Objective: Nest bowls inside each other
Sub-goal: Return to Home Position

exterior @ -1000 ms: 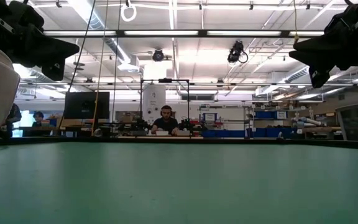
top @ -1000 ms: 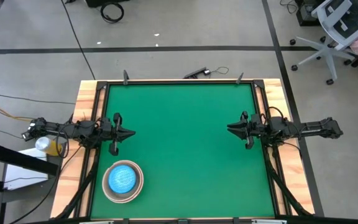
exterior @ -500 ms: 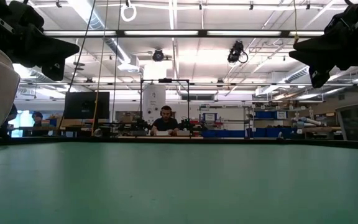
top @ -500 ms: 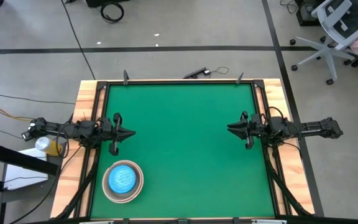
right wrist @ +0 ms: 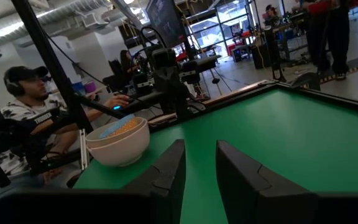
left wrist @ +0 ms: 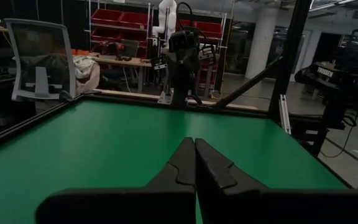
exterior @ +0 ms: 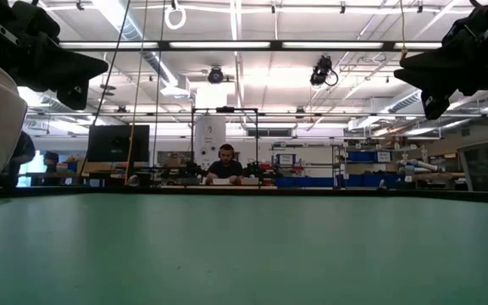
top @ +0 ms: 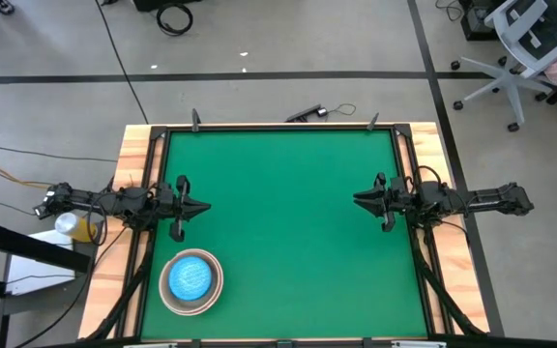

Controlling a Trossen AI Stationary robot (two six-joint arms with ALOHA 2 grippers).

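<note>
One nested bowl stack (top: 191, 281), white outside, blue inside, left fingers (left wrist: 182, 165) together, right fingers (right wrist: 167, 172) parted.

The stack of nested bowls (top: 191, 280) is set on the table (top: 288, 222) at its front left corner. The left gripper (top: 204, 205) is held over the left edge's middle, just behind the stack. The right gripper (top: 358, 201) is held over the right edge's middle.

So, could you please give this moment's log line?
bowl stack nested, left side; left gripper shut, left edge; right gripper open, right edge
</note>
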